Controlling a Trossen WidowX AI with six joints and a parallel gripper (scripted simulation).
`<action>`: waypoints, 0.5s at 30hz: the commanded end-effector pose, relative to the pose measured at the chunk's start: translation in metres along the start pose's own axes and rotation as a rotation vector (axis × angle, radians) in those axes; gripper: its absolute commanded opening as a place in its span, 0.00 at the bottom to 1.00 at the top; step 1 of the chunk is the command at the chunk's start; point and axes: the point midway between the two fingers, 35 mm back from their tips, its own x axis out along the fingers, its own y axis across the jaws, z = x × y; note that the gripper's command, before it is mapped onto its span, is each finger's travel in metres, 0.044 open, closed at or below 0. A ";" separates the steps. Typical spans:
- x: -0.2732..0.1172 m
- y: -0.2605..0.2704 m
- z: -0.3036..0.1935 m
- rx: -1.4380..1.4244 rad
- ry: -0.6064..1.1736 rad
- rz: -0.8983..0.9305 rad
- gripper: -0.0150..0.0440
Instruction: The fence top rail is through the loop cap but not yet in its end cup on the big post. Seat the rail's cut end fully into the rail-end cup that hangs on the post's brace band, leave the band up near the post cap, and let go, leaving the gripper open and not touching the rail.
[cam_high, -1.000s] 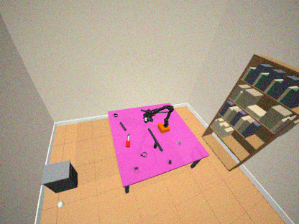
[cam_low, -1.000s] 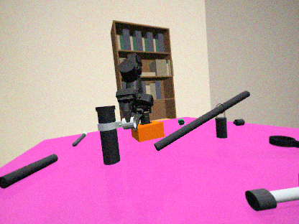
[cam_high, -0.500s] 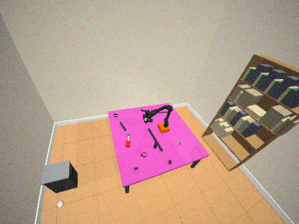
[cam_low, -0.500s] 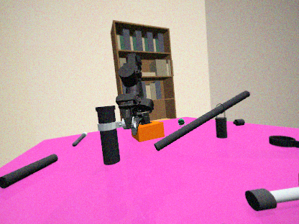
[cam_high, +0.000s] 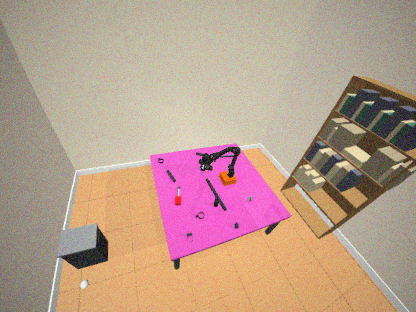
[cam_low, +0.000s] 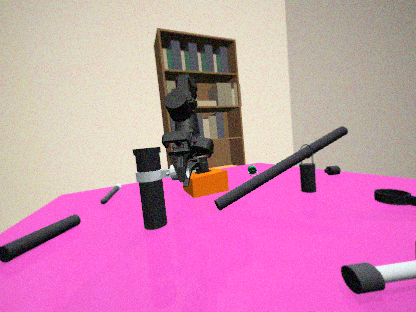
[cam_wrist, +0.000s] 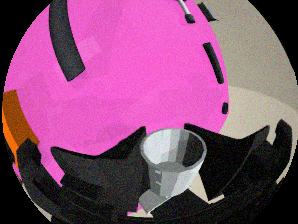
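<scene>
Gripper (cam_high: 204, 167) (cam_low: 184, 175) (cam_wrist: 165, 129) was clenched on the pale rail-end cup (cam_low: 175, 173) (cam_wrist: 172, 157), beside the big post (cam_low: 152, 200) and its brace band (cam_low: 150, 176). Rail (cam_high: 216, 194) (cam_low: 280, 169) (cam_wrist: 66, 42) slanted through the loop cap on the short post (cam_low: 308, 178), its lower end (nearer the big post) apart from the cup.

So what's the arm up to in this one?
The gripper is closed on the silver rail-end cup beside the big post. The top rail slants through the loop cap's ring, its lower end short of the cup, so it isn't seated. The brace band sits high on the post.
</scene>
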 end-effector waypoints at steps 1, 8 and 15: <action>-0.001 0.004 0.000 -0.040 -0.023 0.001 0.25; -0.004 0.009 0.000 -0.091 -0.052 0.001 0.25; -0.006 0.013 -0.001 -0.132 -0.076 0.002 0.25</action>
